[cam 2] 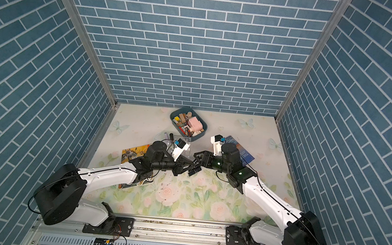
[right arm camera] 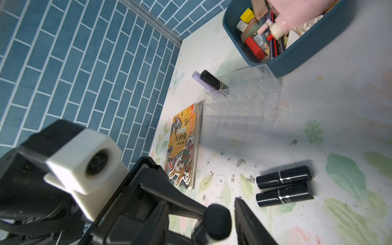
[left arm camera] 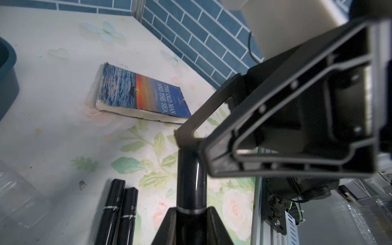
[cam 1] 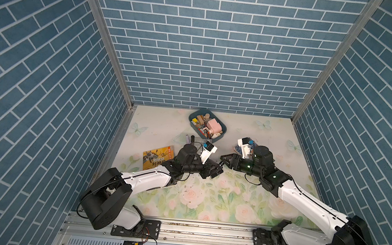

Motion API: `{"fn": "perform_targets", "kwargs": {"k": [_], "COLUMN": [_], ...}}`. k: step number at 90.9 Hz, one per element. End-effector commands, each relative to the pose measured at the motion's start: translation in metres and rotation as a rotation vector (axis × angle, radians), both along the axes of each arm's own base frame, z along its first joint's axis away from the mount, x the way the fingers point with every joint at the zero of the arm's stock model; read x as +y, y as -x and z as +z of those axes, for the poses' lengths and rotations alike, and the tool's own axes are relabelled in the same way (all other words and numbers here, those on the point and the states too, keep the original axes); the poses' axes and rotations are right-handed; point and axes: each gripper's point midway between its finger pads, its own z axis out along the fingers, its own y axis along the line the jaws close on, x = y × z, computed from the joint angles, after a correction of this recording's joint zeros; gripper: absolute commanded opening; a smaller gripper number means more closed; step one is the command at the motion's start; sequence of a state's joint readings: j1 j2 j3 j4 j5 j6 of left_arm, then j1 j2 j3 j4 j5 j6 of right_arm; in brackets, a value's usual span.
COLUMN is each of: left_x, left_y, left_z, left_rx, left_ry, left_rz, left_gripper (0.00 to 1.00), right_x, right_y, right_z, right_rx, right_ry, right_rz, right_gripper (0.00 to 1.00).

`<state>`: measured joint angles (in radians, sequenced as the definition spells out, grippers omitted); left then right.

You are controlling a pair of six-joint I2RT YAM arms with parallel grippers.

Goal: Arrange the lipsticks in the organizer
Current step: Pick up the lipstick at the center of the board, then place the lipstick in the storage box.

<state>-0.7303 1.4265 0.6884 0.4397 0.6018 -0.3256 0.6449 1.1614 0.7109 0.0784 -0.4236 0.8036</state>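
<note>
My left gripper (left arm camera: 191,210) is shut on a short black lipstick (left arm camera: 191,176), held above the table. My right gripper (cam 1: 222,159) faces it. Its jaws stand open round the tube's far end (right arm camera: 217,220), and a gap shows beside one finger (right arm camera: 250,220). Two more black lipsticks (right arm camera: 284,177) (right arm camera: 284,195) lie side by side on the table just below. The clear organizer (right arm camera: 241,95) stands behind the left arm. A lilac lipstick (right arm camera: 196,74) and a black one (right arm camera: 210,79) stand in its far cells.
A blue-grey tray (cam 1: 223,133) full of cosmetics sits behind the organizer. An orange picture book (cam 1: 156,157) lies partly under the left arm. A blue paperback (left arm camera: 144,95) lies behind the right arm. Dark crumbs are scattered on the floral mat.
</note>
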Motion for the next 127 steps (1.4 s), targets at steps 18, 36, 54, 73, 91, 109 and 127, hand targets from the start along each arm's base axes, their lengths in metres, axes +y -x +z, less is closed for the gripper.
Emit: {"fn": "perform_targets", "kwargs": {"k": [18,36,54,73,91,109,127], "left_x": [0.000,-0.001,0.042,0.158,0.198,0.226,0.241], "left_y": [-0.001,-0.007,-0.033,-0.082,-0.083,-0.080,-0.075], "left_z": [0.023,0.024,0.014,-0.021,-0.043,-0.042,-0.044], "left_rx": [-0.042,-0.014,0.021,0.035,0.083,0.121,0.143], "left_ry": [0.080,0.099,-0.013,-0.349,-0.407,-0.329,-0.286], "left_rz": [-0.025,-0.004,0.239,0.846,1.010,1.081,1.082], "left_gripper": [0.06,0.14,0.46,0.48,0.51,0.52,0.52], "right_x": [0.009,0.012,-0.013,-0.026,0.025,0.087,0.121], "right_y": [0.003,-0.001,-0.030,-0.069,-0.095,-0.125,-0.153], "right_z": [0.004,0.009,0.007,-0.006,0.010,-0.002,-0.018], "right_rx": [0.018,0.021,0.000,-0.146,-0.380,-0.458,-0.463], "right_ry": [-0.005,-0.041,0.015,0.240,0.362,0.390,0.385], "right_rz": [0.042,0.021,-0.210,-0.541,-0.607,-0.530,-0.487], "right_gripper": [0.35,0.22,0.13,0.09,0.06,0.06,0.06]}}
